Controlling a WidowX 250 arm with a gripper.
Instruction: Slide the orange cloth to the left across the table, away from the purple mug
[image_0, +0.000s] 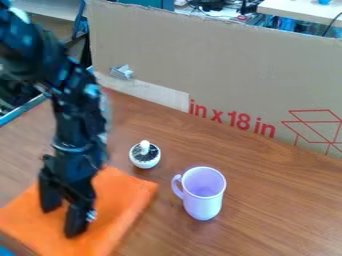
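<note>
Camera view: my gripper (62, 220) hangs over orange cloth (121, 199), jaws spread, nothing grasped; upright mug (203, 197) and small pot (145, 159) stand off the cloth.

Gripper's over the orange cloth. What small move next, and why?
I'd probably ease the gripper down slightly and check for contact. Its fingers stand apart over the cloth, but whether they touch it is hard to tell. The mug stands clear of both.

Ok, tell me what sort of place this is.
Probably a robotics lab or workshop: a black robot arm with its hand over an orange cloth, a cardboard sheet standing behind, and another desk beyond.
</note>
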